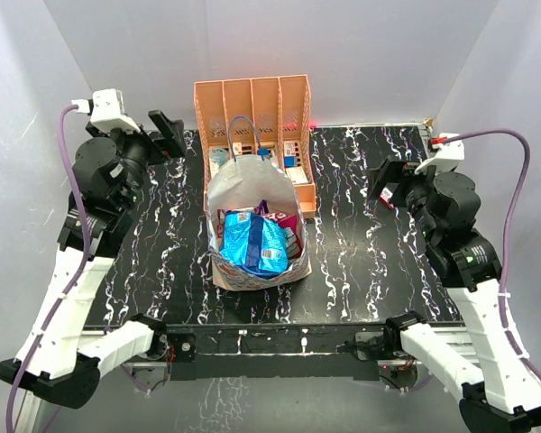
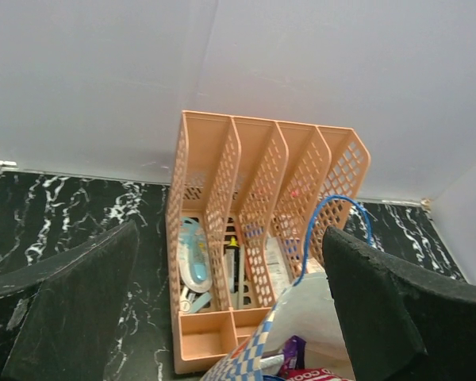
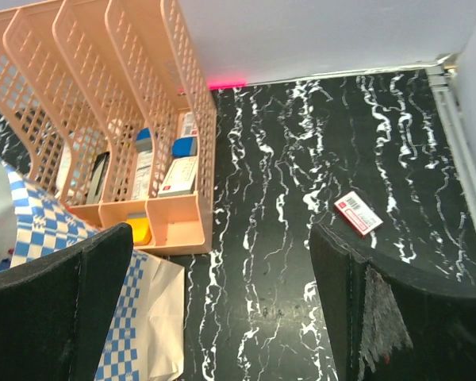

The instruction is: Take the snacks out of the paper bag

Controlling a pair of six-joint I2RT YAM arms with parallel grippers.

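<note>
Bag (image 1: 237, 183) stands mouth-up mid surface (image 1: 361, 262), just in front of organizer (image 1: 252, 99), so the snacks (image 1: 252, 244) piled inside can be reached from above. L pincer (image 1: 169, 133) & R pincer (image 1: 383, 185) are both spread wide and empty, either side of the bag, well apart. No snacks out yet.

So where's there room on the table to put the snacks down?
The biggest bare patch is the black table right of the paper bag and orange organizer, before the right gripper; only a small red-and-white box lies there. A narrower strip lies between the bag and the left gripper. The middle back is crowded: bag right in front of organizer.
</note>
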